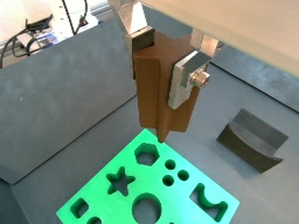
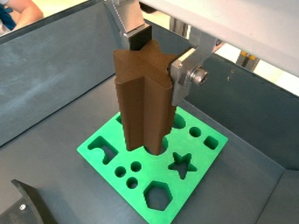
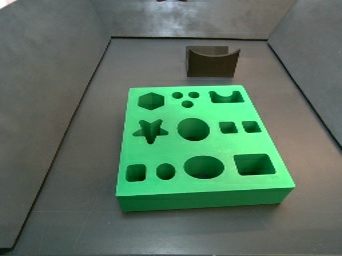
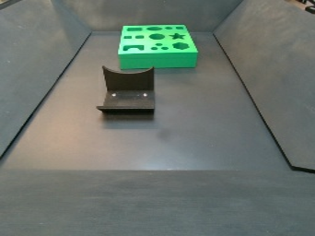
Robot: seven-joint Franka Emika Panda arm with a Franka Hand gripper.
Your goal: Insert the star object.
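In both wrist views my gripper (image 1: 163,59) (image 2: 160,59) is shut on the star object (image 1: 158,87) (image 2: 146,105), a long brown ridged peg. It hangs upright, gripped near its top. The peg's lower end hovers above the green board (image 1: 100,194) (image 2: 208,156), clear of it. The board's star hole (image 1: 119,182) (image 2: 180,162) lies off to one side of the peg's tip. Both side views show the board (image 3: 201,197) (image 4: 157,57) and its star hole (image 3: 151,130) (image 4: 180,38). The gripper doesn't show there, and only the peg's lower tip shows, at the top edge of one of them.
A dark grey curved block (image 3: 211,60) (image 4: 127,92) stands on the grey floor near the board and also shows in both wrist views (image 1: 251,140) (image 2: 24,206). Grey walls enclose the floor. The board has several other holes of different shapes.
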